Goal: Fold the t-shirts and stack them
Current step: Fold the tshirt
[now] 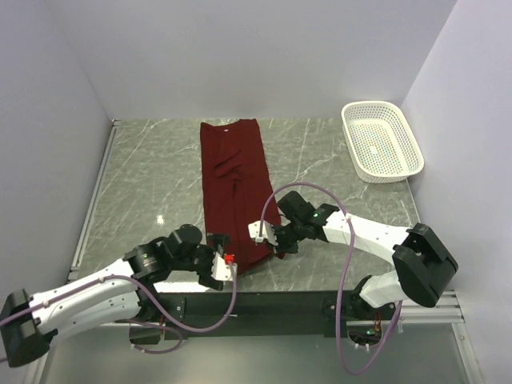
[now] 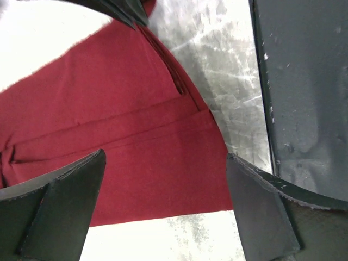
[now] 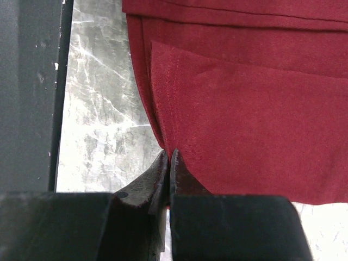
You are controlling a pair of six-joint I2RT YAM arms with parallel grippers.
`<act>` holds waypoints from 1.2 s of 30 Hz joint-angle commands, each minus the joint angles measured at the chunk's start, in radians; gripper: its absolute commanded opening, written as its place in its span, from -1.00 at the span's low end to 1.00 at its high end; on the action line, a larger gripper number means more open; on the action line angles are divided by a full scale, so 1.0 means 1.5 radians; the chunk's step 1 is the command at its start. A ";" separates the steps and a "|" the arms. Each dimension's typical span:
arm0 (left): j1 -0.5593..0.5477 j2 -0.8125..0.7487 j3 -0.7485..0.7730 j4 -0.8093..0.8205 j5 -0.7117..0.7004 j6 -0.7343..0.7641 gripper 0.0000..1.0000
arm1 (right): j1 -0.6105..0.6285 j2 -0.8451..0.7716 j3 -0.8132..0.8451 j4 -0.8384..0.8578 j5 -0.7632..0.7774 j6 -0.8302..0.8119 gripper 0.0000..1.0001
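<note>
Two hem corners should rise together for a clean fold, so the left end effector (image 1: 226, 268), jaws spread wide over the near hem, wants a firm bite first. The right end effector (image 1: 266, 234) is pinched shut on the maroon t-shirt (image 1: 234, 180), a long strip down the desk (image 1: 152, 168) middle. Both arms reach low, wrists angled inward
</note>
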 commanded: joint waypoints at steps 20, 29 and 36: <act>-0.179 0.169 -0.026 0.095 -0.183 -0.062 0.52 | -0.026 -0.036 0.033 -0.010 -0.048 0.021 -1.00; -0.185 0.211 -0.042 0.149 -0.256 -0.078 0.16 | -0.028 -0.042 0.031 -0.013 -0.056 0.019 -1.00; -0.196 0.231 -0.038 0.148 -0.266 -0.084 0.01 | -0.032 -0.050 0.029 -0.013 -0.062 0.019 -1.00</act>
